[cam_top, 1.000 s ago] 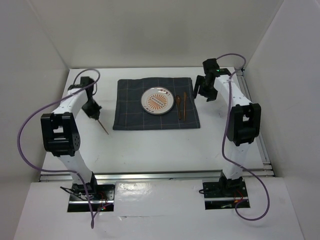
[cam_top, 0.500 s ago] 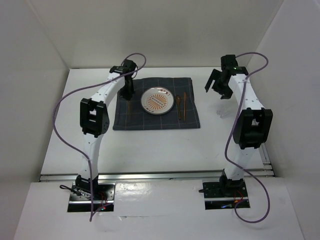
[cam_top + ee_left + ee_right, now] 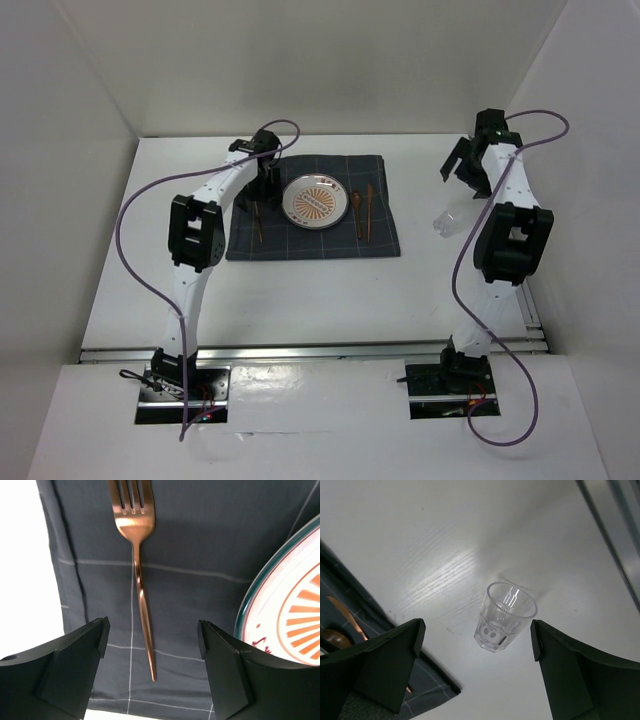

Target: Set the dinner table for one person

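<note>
On the white dinner table (image 3: 300, 290) lies a dark checked mat (image 3: 300, 235) with a patterned plate (image 3: 314, 203) in its middle. A copper fork (image 3: 137, 555) lies flat on the mat left of the plate (image 3: 290, 605). My left gripper (image 3: 152, 632) hovers open over the middle of the fork, touching nothing. In the top view the fork (image 3: 257, 218) lies just in front of the left gripper (image 3: 262, 185). A clear glass (image 3: 505, 617) lies on its side on the bare table. My right gripper (image 3: 476, 631) hangs open above the glass, its fingers wide on either side.
A spoon (image 3: 355, 205) and another copper utensil (image 3: 369, 210) lie on the mat right of the plate. The glass (image 3: 447, 222) lies right of the mat, near the right arm (image 3: 510, 240). A metal rail (image 3: 612, 520) runs along the table's right edge.
My left arm carried the fork from the table's left side onto the mat and opened, leaving it beside the plate. My right gripper moved rightward away from the mat and opened wider.
</note>
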`<action>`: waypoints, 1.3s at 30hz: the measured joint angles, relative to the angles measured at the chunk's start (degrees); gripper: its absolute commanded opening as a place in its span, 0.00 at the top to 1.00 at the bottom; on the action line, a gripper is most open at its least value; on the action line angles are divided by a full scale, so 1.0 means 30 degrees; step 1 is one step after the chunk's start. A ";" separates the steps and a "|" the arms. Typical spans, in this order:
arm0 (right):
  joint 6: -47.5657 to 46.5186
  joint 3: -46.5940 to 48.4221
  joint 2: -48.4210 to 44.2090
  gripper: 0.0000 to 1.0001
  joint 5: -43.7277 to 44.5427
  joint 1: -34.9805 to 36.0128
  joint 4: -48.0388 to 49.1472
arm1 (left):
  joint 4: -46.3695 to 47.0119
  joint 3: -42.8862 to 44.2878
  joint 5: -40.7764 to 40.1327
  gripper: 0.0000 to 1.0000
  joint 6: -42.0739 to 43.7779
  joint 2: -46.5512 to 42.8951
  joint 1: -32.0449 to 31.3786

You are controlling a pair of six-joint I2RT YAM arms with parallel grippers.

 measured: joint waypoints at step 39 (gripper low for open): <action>-0.3016 -0.7074 -0.3198 0.12 -0.3453 -0.0459 0.2958 | -0.1166 -0.1530 -0.0350 0.12 0.0051 -0.5530 -0.0641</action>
